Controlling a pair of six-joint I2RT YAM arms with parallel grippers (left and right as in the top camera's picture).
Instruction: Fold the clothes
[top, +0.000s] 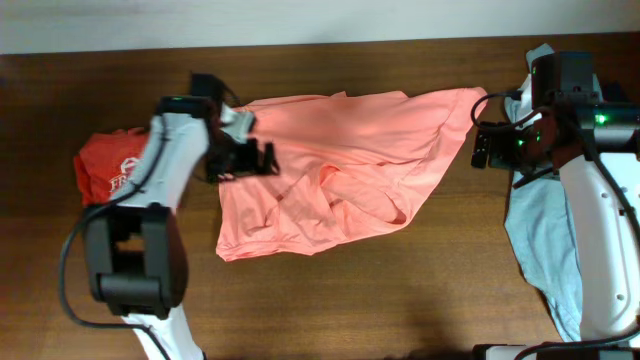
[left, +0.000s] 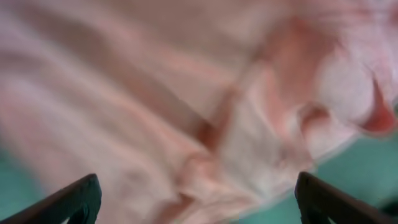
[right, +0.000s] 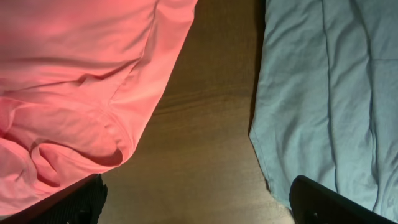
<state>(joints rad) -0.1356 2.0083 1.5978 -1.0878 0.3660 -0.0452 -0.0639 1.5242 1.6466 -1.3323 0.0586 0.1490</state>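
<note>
The clothes, a plain salmon-pink top (top: 340, 170), lie crumpled across the middle of the wooden table, with a fold bunched near their centre. My left gripper (top: 255, 158) hovers at the top's left edge. In the left wrist view the pink fabric (left: 186, 93) is a blur, and the left gripper (left: 196, 208) stands open, its fingers (left: 68, 202) wide apart over the cloth. My right gripper (top: 483, 145) sits just off the top's right corner. The right wrist view shows this gripper (right: 199, 208) open above bare wood, with the pink top (right: 74, 81) to its left.
A darker red printed shirt (top: 105, 165) lies folded at the far left beside the left arm. A pale grey-blue garment (top: 545, 240) stretches along the right side under the right arm, also seen in the right wrist view (right: 329, 81). Brown table (top: 400, 290) surrounds them.
</note>
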